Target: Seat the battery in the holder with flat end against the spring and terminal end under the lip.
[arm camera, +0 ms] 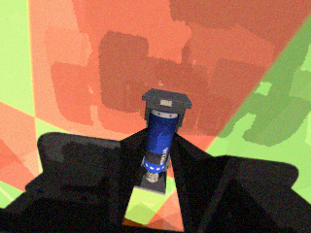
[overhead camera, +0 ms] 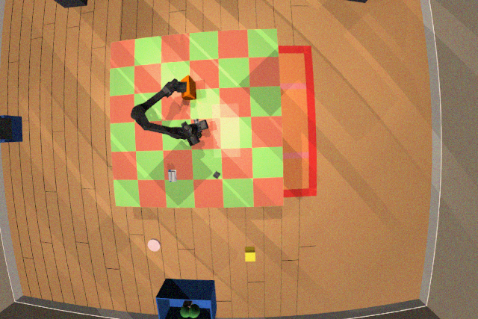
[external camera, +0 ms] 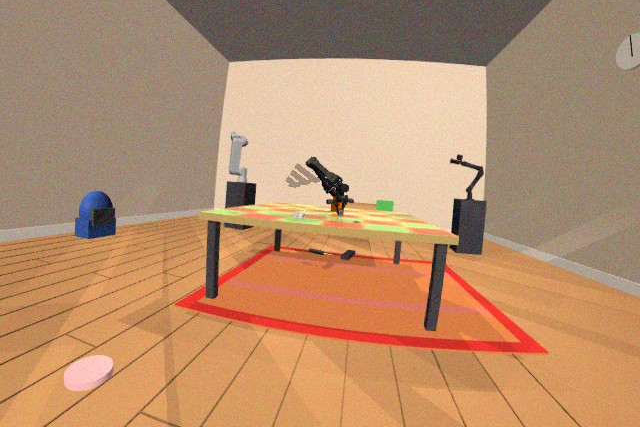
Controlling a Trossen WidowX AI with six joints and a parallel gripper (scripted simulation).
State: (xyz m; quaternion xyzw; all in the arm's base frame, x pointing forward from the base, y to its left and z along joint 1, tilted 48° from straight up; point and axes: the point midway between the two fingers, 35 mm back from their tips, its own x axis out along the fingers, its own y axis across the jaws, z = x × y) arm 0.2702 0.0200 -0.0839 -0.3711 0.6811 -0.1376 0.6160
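Note:
The blue battery (arm camera: 161,133) lies lengthwise in the dark grey holder (arm camera: 182,101) in the wrist view. Its pale end is at the lip; whether any of it is under the lip is not clear. The ringed end is beside the spring (arm camera: 152,177), part of which shows. Whether the battery lies fully flat cannot be told. My gripper (arm camera: 158,134) (external camera: 340,211) is open and not holding the battery, low over the table. In the top and exterior views the battery and holder are too small or hidden to make out.
A small white and grey object (overhead camera: 172,175) and a dark square piece (overhead camera: 216,174) lie on the checkered table (overhead camera: 265,160). An orange block (overhead camera: 189,88) stands by the arm's base. Below the table level are a yellow cube (overhead camera: 249,255) and a pink disc (overhead camera: 153,245).

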